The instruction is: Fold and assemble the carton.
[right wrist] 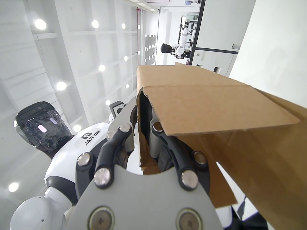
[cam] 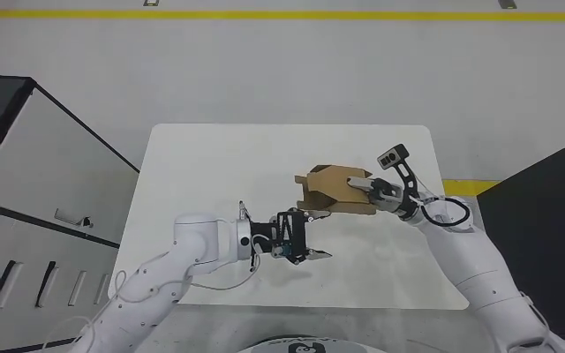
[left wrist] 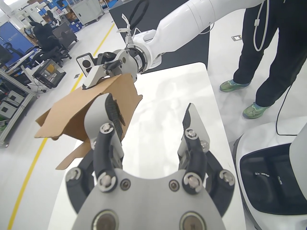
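A brown cardboard carton [cam: 335, 188] is held up over the right middle of the white table [cam: 221, 168], partly opened, with loose flaps hanging. My right gripper [cam: 364, 188] is shut on one wall of the carton [right wrist: 203, 101], its fingers [right wrist: 126, 118] pinching the cardboard edge. My left gripper [cam: 311, 235] stands open just in front of the carton, nothing between its fingers [left wrist: 194, 123]. In the left wrist view the carton [left wrist: 96, 106] hangs beside one fingertip, with the right gripper [left wrist: 96, 78] clamped on its far top edge.
A grey cabinet [cam: 44, 176] stands left of the table. A dark panel [cam: 530, 212] stands at the right. A person's legs [left wrist: 266, 56] are beside the table's far corner. A yellow floor line [cam: 282, 14] runs behind.
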Action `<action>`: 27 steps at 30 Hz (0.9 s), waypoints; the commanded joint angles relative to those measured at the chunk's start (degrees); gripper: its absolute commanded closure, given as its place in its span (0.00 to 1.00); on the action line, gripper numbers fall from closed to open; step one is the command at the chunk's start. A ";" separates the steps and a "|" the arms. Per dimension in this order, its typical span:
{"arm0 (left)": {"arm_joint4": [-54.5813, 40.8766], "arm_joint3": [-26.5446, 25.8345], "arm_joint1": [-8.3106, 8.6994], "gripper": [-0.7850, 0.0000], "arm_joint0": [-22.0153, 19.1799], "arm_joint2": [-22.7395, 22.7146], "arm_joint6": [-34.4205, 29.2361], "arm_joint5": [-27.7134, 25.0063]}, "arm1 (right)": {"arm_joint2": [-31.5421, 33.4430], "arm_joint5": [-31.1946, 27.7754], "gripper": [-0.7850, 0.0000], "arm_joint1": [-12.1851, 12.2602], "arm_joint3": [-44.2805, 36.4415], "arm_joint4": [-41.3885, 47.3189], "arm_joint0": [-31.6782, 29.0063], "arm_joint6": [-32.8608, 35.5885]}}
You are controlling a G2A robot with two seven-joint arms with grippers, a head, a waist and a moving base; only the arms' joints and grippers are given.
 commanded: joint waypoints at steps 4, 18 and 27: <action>0.39 0.52 -0.28 0.34 -1.34 1.78 -0.55 -0.19 | -0.21 0.37 1.00 -0.30 0.51 -0.16 0.41 -0.13; -0.74 2.93 -0.82 0.33 -4.04 3.04 -1.38 2.20 | 0.08 0.35 1.00 -0.93 2.05 0.33 1.23 2.51; -1.33 2.06 0.28 0.32 -1.39 -2.13 -1.41 2.07 | 1.57 -0.04 1.00 -0.89 3.03 0.55 1.24 6.57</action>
